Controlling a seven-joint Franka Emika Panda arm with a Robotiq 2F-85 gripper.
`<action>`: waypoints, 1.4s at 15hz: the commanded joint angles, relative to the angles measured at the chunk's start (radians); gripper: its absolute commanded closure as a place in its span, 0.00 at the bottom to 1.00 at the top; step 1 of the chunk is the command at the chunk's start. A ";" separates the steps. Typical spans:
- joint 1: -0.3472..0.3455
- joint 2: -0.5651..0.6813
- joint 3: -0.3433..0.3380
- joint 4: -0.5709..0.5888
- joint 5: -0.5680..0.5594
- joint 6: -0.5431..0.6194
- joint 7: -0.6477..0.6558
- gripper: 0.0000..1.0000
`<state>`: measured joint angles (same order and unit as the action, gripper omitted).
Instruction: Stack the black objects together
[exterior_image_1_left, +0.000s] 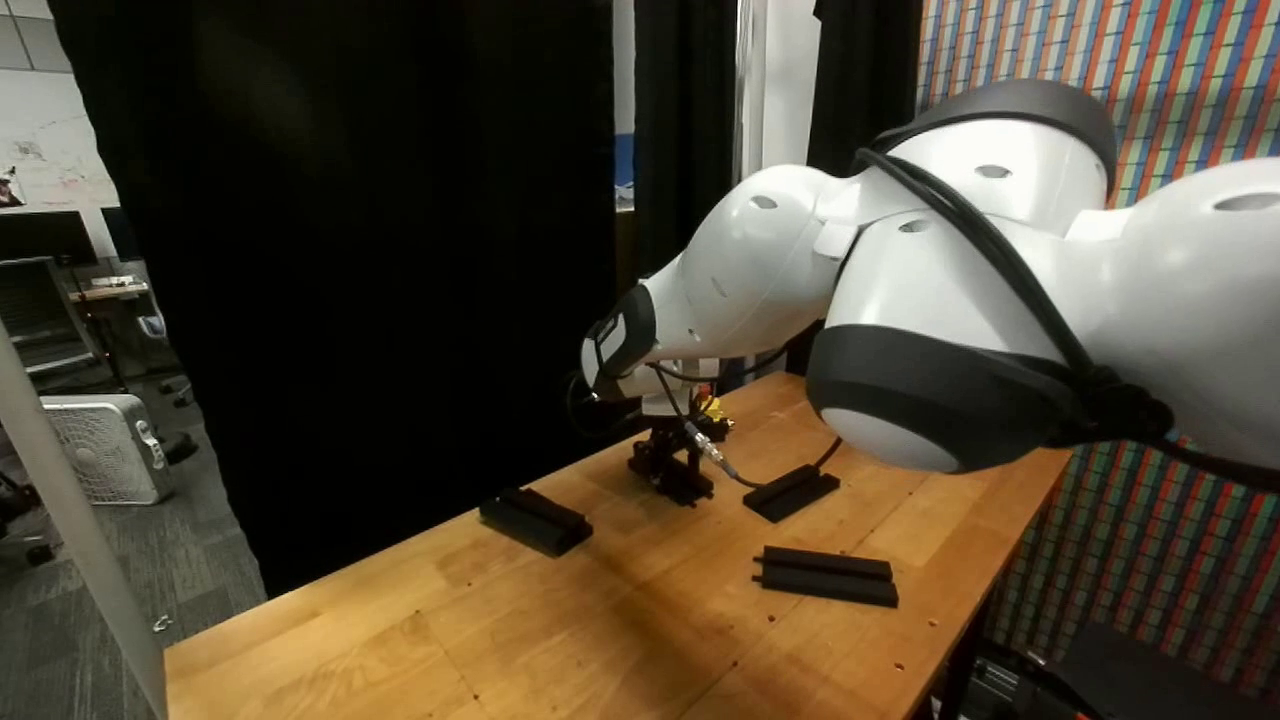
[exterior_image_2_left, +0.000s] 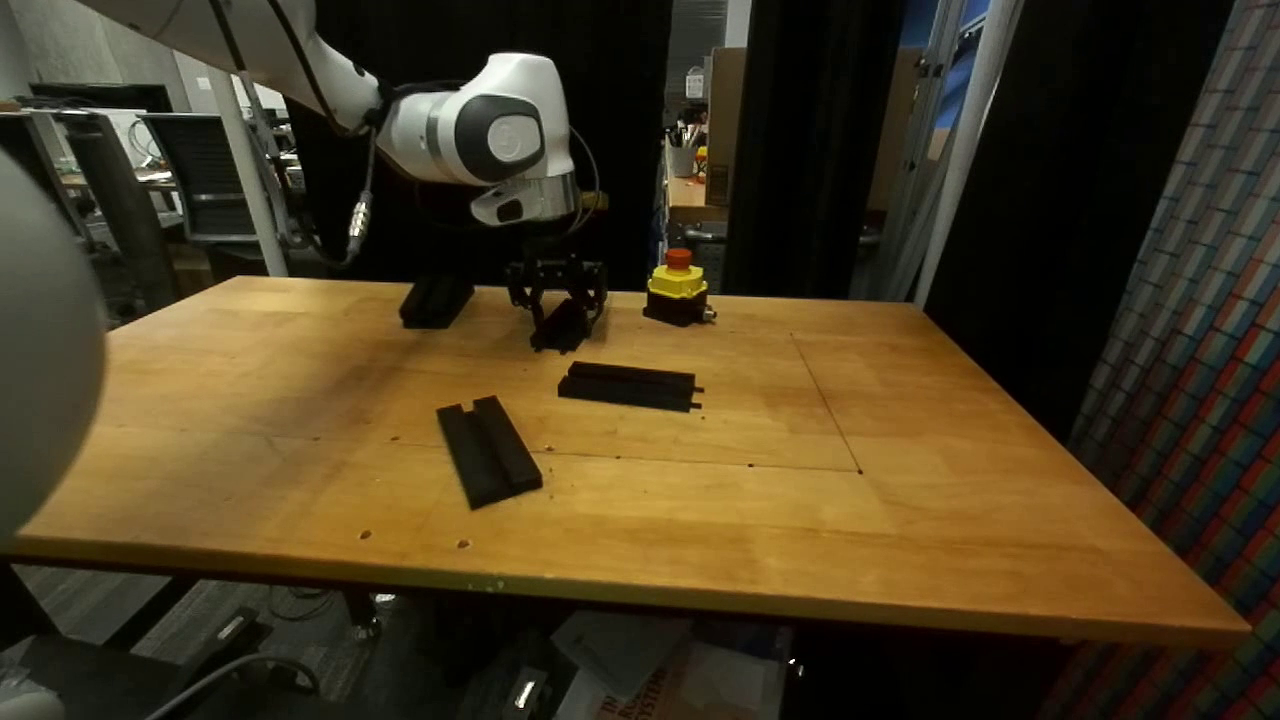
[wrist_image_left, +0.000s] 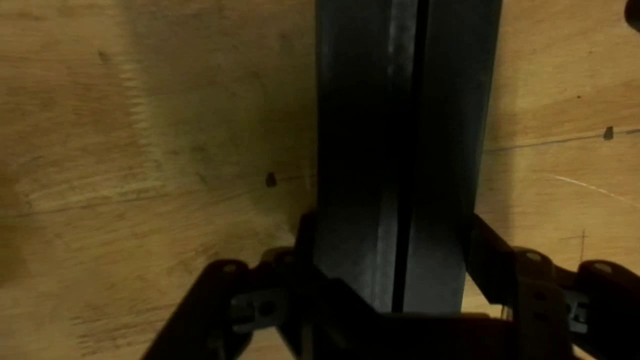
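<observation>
E-stop (exterior_image_2_left: 677, 288) nr grpr (wrist_image_left: 392, 237) clsng on bar (wrist_image_left: 360, 130); blk curtain (exterior_image_1_left: 350, 250) behind tbl (exterior_image_2_left: 900, 540).

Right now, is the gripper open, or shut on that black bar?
The gripper is still open, closing on the black bar: in the wrist view, its fingers are at both long sides. The bar isn't lifted yet.

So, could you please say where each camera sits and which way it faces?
An exterior view: off the table, facing across it; arm and hand show.
An exterior view: beside the arm, facing table and curtain; arm and hand show.
Wrist view: above the hand, facing down at a bar; hand shows.
Both exterior views share table, arm, hand and bar.
</observation>
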<state>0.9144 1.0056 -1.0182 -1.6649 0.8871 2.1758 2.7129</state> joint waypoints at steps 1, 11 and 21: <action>-0.009 -0.032 0.028 0.000 -0.034 0.070 -0.018 0.54; -0.298 -0.409 0.516 -0.024 -0.644 0.480 -0.066 0.55; -0.636 -0.474 1.066 0.015 -0.622 0.478 -0.288 0.55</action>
<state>0.3495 0.5294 -0.0510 -1.6685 0.2223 2.6593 2.5001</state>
